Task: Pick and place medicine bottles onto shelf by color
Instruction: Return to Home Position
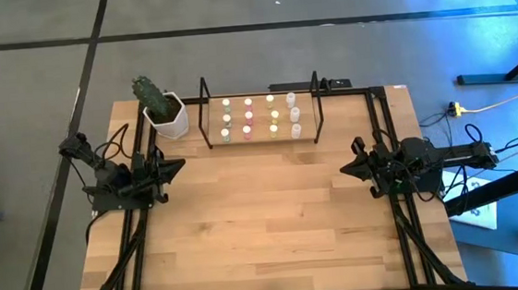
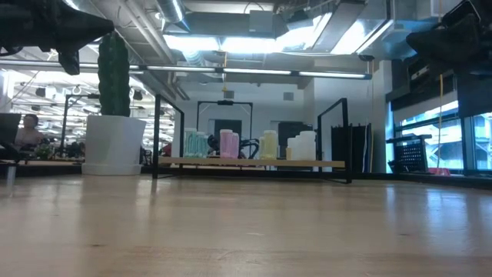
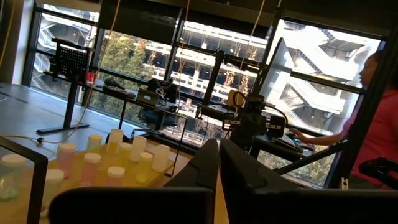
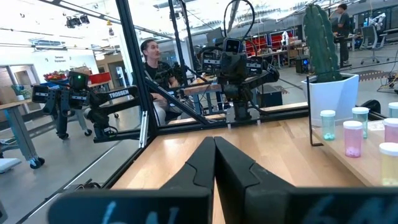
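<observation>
The medicine bottles [image 1: 259, 116] stand upright on the wooden floor of the black wire shelf [image 1: 206, 121] at the table's far edge, in columns of green, pink, yellow and white [image 2: 246, 145]. My left gripper [image 1: 179, 164] rests at the table's left side, shut and holding nothing, its fingers together in the left wrist view [image 3: 219, 163]. My right gripper [image 1: 344, 169] rests at the table's right side, also shut and holding nothing [image 4: 214, 157]. Both are well clear of the shelf.
A white hexagonal pot with a green cactus [image 1: 162, 110] stands just left of the shelf. Black rails [image 1: 384, 144] run along the table's left and right sides. Bare wooden tabletop [image 1: 265, 219] lies between the arms and toward the near edge. People sit beyond the table.
</observation>
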You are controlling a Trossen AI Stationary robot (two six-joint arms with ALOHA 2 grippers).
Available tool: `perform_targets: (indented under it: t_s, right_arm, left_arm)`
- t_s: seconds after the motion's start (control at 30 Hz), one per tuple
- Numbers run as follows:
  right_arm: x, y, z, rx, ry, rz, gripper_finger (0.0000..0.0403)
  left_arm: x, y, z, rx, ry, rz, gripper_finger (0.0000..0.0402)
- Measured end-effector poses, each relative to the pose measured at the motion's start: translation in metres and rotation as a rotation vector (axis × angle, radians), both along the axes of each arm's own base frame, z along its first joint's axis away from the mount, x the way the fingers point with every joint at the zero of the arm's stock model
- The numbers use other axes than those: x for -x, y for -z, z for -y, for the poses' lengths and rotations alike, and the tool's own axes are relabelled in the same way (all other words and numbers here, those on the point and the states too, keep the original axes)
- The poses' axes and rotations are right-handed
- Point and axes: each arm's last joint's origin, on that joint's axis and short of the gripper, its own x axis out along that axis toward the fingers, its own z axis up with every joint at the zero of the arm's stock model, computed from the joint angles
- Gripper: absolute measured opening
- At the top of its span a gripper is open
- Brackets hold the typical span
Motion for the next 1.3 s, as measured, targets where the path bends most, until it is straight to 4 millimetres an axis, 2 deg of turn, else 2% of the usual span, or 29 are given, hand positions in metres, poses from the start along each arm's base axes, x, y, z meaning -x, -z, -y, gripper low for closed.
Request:
perform_targets:
  t_s: [0.5, 1.3]
  right_arm:
    - [0.0000, 0.0000, 0.0000, 0.000, 0.000, 0.000, 0.0012]
    - [0.0000, -0.0001, 0.0000, 0.000, 0.000, 0.000, 0.0012]
  left_arm:
    - [0.0000, 0.0000, 0.0000, 0.000, 0.000, 0.000, 0.0031]
    - [0.0000, 0.0000, 0.0000, 0.000, 0.000, 0.000, 0.0001]
